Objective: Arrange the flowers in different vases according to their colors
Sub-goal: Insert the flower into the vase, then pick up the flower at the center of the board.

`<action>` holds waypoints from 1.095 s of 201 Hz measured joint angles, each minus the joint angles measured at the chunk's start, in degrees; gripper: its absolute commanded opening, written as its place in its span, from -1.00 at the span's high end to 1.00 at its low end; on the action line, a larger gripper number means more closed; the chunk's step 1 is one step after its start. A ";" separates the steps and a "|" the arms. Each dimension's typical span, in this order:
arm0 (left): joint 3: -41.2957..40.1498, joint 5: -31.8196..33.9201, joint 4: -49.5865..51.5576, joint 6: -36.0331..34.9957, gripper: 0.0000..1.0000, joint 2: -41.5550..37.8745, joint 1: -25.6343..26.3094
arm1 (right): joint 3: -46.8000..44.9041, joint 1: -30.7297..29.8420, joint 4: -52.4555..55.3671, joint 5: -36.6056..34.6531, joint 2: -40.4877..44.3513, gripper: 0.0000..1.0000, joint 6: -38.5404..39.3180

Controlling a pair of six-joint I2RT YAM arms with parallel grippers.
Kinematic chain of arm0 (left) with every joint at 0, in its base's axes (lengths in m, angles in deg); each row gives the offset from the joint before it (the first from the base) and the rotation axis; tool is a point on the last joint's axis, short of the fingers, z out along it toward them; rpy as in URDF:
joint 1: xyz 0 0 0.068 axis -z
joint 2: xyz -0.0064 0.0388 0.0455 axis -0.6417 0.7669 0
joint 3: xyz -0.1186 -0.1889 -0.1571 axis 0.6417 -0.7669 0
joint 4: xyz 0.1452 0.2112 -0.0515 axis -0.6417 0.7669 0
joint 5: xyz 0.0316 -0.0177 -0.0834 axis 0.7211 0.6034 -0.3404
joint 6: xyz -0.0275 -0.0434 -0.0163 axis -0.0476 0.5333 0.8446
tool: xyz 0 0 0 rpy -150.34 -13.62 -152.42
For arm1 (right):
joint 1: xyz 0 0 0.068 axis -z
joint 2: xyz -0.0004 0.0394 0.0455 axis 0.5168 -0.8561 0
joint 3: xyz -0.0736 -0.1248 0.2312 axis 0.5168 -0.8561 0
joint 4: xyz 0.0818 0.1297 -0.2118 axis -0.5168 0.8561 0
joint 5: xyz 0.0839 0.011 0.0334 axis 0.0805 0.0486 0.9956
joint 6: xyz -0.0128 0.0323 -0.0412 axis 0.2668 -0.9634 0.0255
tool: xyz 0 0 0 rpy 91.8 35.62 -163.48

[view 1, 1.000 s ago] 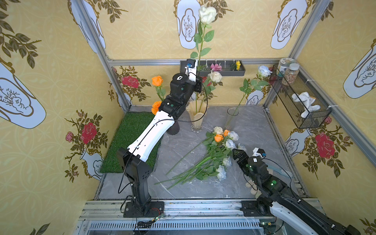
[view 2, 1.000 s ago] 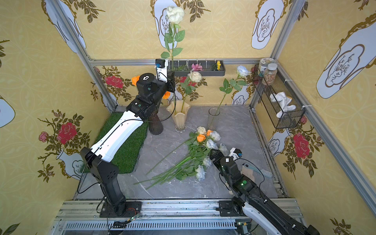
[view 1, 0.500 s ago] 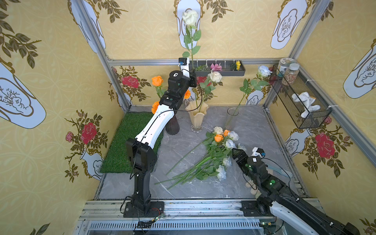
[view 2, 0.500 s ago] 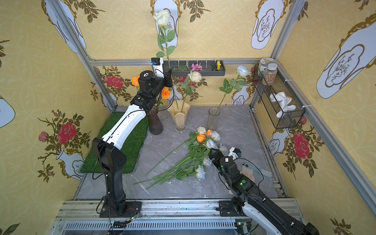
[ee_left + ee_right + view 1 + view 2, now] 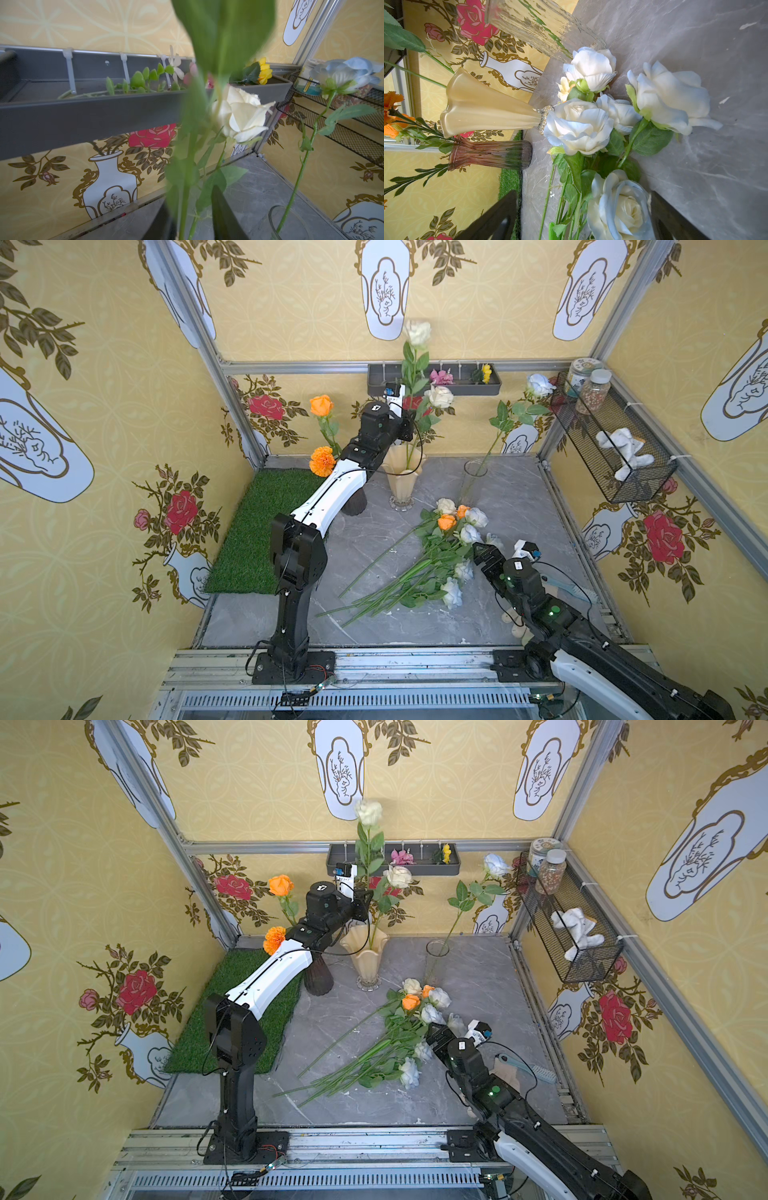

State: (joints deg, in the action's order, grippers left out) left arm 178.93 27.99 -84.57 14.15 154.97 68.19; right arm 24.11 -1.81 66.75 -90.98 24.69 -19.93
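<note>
1. Tip-over risk: tall cream rose (image 5: 417, 333) stands high above cream ruffled vase (image 5: 401, 479), and its stem foot looks to be inside the rim. It is top-heavy and nothing clamps it, so it may lean out or fall.
2. Snag risk: leaves (image 5: 224, 31) crowd left gripper (image 5: 189, 207). A pull-back could catch one and drag the stem out or rock the vase, which also holds a shorter cream rose (image 5: 440, 396).
3. Mis-grab risk: pile of flowers (image 5: 432, 560) on table (image 5: 519, 497) is tangled and mixed in colour. Closing on a bloom instead of a stem may lift several.
4. Pose: left arm (image 5: 332, 497) is stretched to the back with the wrist raised over the vase mouth. Its fingers are apart either side of the stem, with gaps visible.
5. Right gripper (image 5: 583, 195) sits low over the pile with jaws wide and a pale-blue rose (image 5: 618, 207) between them. Contact is unclear.
</note>
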 measured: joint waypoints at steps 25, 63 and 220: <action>-0.22 -0.59 0.50 -0.70 -0.15 -1.01 0.87 | 0.00 0.07 0.00 0.00 0.02 -0.94 0.02; 0.22 -0.57 2.05 -1.49 -0.22 -3.26 3.10 | 0.00 0.09 0.00 0.04 0.17 -0.95 0.17; -37.05 13.55 11.10 5.09 -1.00 -38.38 14.97 | -0.83 0.02 0.20 3.15 3.17 -0.95 0.24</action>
State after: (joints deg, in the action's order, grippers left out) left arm 141.89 41.54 -73.47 19.24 116.59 83.17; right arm 23.28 -1.79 66.95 -87.83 27.86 -19.69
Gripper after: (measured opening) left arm 0.999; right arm 0.973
